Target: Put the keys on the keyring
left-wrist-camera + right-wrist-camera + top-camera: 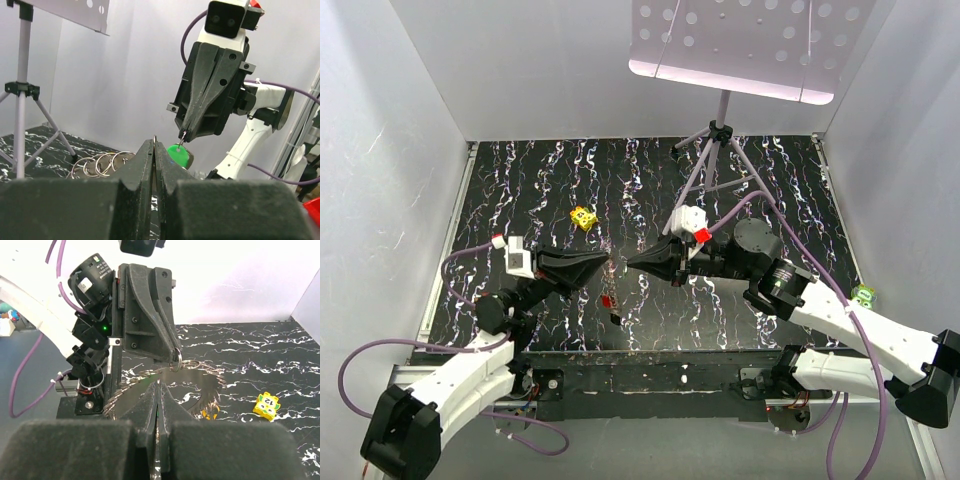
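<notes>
Now, step: judged to be lining a key up with the ring.
Left gripper (176,352): pinched shut on the thin silvery wire keyring (177,358), raised mid-air to present its rim.
Right gripper (186,134): clamped on the small green-headed metal key (179,156), pointed at the ring.
Spare: red-headed key (608,300) hangs from the keyring.

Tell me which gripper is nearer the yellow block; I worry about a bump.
Left. The left gripper hangs just on the near side of the yellow block; the right gripper is farther, off to its right.
</notes>
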Controlling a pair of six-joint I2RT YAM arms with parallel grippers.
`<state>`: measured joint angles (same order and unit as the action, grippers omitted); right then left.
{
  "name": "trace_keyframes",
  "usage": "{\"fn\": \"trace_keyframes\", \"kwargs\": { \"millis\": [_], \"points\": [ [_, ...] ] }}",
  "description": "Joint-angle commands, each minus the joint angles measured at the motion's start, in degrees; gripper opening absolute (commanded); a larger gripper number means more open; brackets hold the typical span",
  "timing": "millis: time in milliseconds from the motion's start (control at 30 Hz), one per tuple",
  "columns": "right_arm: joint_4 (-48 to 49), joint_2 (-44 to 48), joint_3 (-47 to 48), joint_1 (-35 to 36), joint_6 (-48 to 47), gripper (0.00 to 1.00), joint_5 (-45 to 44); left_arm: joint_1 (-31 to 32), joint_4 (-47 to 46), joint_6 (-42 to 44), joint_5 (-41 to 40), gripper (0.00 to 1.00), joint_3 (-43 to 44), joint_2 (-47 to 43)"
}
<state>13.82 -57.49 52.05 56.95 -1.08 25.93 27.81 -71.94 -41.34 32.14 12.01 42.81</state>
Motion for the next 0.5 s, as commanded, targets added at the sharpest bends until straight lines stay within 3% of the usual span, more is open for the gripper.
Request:
{"fn": "trace_keyframes", "kwargs": {
  "millis": [0,467],
  "points": [
    [5.77,-0.07,0.42,-0.26,3.54,0.01,-0.97,-0.39,-9.79,-5.76,-3.93,0.00,-0.15,1.84],
    [5.86,-1.39,-0.02,-0.26,5.30,0.01,-4.49,-0.39,-15.68,-8.67,-2.61,0.00,-0.06,4.39]
  ]
}}
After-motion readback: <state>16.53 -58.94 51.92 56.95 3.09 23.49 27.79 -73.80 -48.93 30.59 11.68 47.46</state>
